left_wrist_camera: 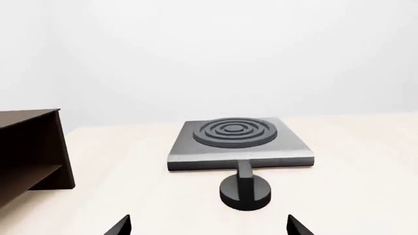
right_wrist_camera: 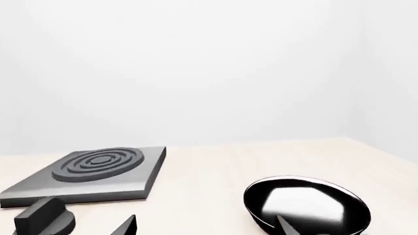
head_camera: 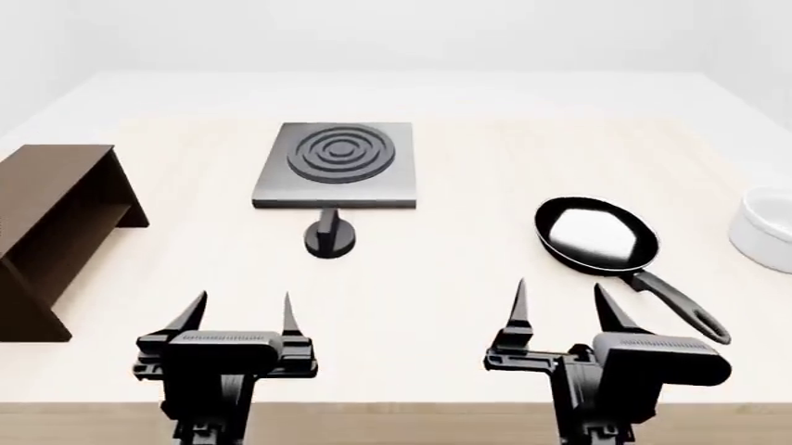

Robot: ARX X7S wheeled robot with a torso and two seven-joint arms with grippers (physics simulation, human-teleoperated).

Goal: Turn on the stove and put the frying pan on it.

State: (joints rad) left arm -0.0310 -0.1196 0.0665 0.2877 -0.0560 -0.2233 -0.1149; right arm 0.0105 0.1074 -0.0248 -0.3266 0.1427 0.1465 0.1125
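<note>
Both grippers, left (head_camera: 239,311) and right (head_camera: 559,301), are hovering released, the left needing to straddle the knob (head_camera: 330,235) squarely just before the stove (head_camera: 337,167).

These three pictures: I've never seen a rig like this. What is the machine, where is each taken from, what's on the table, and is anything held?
It is a simulated two-armed robot. The head view looks down over both arms: the left gripper and right gripper, both open and empty. The other two come from cameras near each gripper. On the table lie the stove, its knob, the frying pan, a brown shelf and a white bowl. The pan sits beside the stove, not on it.
</note>
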